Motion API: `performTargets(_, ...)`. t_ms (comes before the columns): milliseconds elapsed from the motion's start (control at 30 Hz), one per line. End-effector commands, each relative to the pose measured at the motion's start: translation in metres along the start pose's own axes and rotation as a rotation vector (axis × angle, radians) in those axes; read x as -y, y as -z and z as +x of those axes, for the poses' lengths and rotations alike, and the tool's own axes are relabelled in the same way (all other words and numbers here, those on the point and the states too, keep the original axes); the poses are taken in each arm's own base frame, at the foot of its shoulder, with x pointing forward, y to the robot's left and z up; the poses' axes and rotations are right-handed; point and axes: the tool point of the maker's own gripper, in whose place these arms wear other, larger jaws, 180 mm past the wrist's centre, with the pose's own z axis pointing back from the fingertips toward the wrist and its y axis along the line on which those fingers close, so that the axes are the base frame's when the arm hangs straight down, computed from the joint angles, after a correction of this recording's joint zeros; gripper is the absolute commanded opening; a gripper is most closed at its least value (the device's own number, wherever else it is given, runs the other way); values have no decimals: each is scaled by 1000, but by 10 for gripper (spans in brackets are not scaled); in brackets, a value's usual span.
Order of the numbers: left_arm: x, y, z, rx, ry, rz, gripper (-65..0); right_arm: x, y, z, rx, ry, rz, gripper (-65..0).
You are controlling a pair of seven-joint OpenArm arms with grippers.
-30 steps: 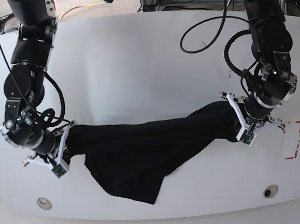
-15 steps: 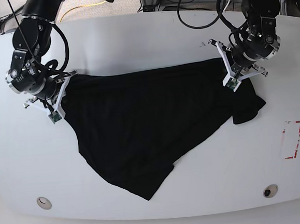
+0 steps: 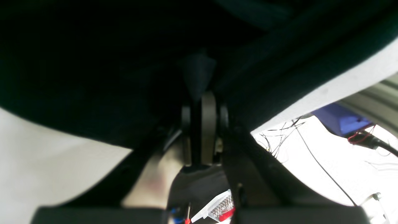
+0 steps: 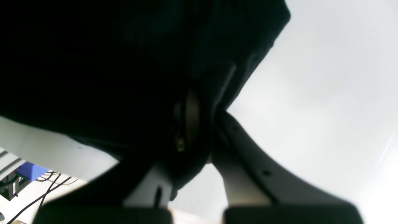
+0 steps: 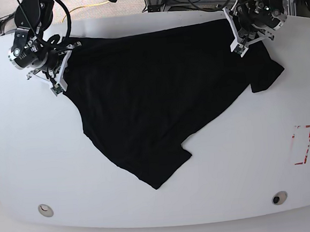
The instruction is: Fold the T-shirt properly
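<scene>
1. Both grippers have carried the T-shirt [image 5: 147,89] from the desk's [image 5: 19,159] middle toward its far edge.
2. Plain black cloth shows, spread wide, no print visible.
3. Right gripper [image 5: 60,64] and left gripper [image 5: 236,30] are clamped tight on its far corners.
4. Its top edge runs along the far edge; one point trails toward the near edge.

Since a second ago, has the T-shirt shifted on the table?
Yes. The T-shirt has been drawn toward the table's far edge and spread out, away from the red-marked rectangle near the front.
</scene>
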Motion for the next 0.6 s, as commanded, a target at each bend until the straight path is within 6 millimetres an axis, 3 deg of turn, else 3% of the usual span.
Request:
performTargets(0, -20, -7, -7, -39, 12, 81, -650, 17, -8, -2, -7, -17, -68, -650)
performTargets(300, -45, -16, -11, -8, -116, 149, -650, 13, -7, 0, 18, -16, -56, -650)
performTargets(567, -60, -21, 14, 57, -126, 182, -650, -5, -1, 12, 62, 20, -17, -650)
